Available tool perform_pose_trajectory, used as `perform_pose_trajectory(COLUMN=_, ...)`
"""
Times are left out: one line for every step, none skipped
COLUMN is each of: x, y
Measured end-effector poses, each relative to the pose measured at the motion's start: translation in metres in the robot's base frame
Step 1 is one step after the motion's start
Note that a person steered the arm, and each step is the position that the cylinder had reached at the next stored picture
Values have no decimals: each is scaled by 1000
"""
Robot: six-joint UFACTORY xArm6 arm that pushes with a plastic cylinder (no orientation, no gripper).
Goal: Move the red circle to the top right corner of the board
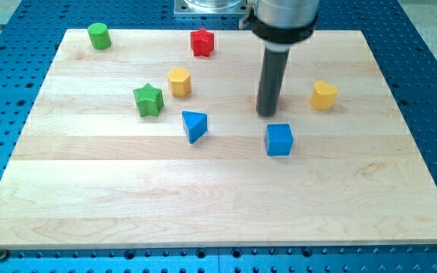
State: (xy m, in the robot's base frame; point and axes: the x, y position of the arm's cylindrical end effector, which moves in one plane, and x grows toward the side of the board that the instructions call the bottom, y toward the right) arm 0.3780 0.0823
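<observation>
My tip (268,114) rests on the wooden board (203,197), right of centre in the upper half. The red circle is almost wholly hidden behind the rod; only a thin reddish sliver (257,99) shows at the rod's left edge, just above the tip. The board's top right corner (355,38) lies up and to the right of the tip. The blue cube (278,139) sits just below the tip, and the yellow block (324,95) is to its right.
A red star (202,42) lies near the top edge, and a green cylinder (99,36) at the top left. A yellow hexagon (179,81), a green star (148,100) and a blue triangle (194,125) sit left of the tip.
</observation>
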Motion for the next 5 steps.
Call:
perform_pose_trajectory(x=-34, y=1)
perform_pose_trajectory(x=-70, y=2)
perform_pose_trajectory(x=-92, y=43)
perform_pose_trajectory(x=-93, y=74)
perform_pose_trajectory(x=-98, y=30)
